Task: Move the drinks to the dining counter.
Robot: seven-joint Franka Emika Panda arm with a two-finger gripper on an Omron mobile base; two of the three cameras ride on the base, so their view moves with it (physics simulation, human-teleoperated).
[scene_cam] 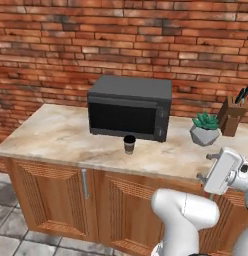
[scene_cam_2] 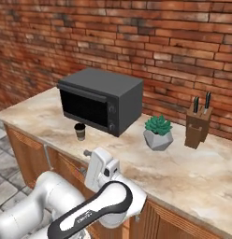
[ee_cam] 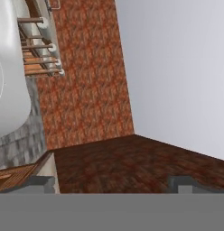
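Even, flat rendered light, soft low-resolution blur, faint shadow under the microwave [scene_cam: 130, 108], no glare.

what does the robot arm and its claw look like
The arm is glossy white, made of rounded, tubular segments, with a black curved band at one joint bearing small white lettering. The hand is a boxy white block with short grey pegs on its side. The claw ends in two small dark grey fingertips.

On the counter [scene_cam: 56, 137], a coffee cup [scene_cam: 129, 144] stands before the microwave [scene_cam: 130, 107], plant [scene_cam: 205, 128] and knife block [scene_cam: 231, 116] to its right.
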